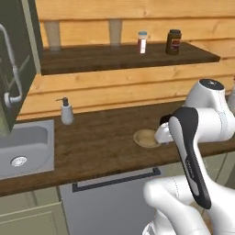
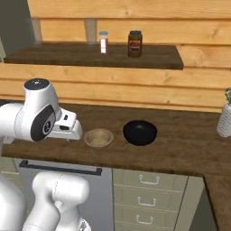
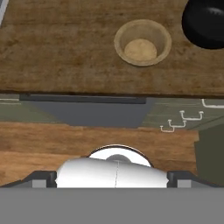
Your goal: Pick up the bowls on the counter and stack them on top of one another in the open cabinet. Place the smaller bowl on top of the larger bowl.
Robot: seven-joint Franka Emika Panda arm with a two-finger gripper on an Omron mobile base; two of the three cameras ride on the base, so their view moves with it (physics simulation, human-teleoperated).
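Both bowls out ahead of a wide-open, empty pincer (image 3: 112, 175).
Smaller bowl (image 3: 142, 42) sits top centre of the hand view on the tabletop (image 3: 57, 52), larger bowl (image 3: 205, 22) just beside it, upper right; pincer well short of both.

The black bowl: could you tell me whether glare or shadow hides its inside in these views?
Right base view: the black bowl is uniformly dark with only a faint sheen, its interior unreadable; hand view: it is cut by the frame edge, while the tan bowl shows evenly lit.
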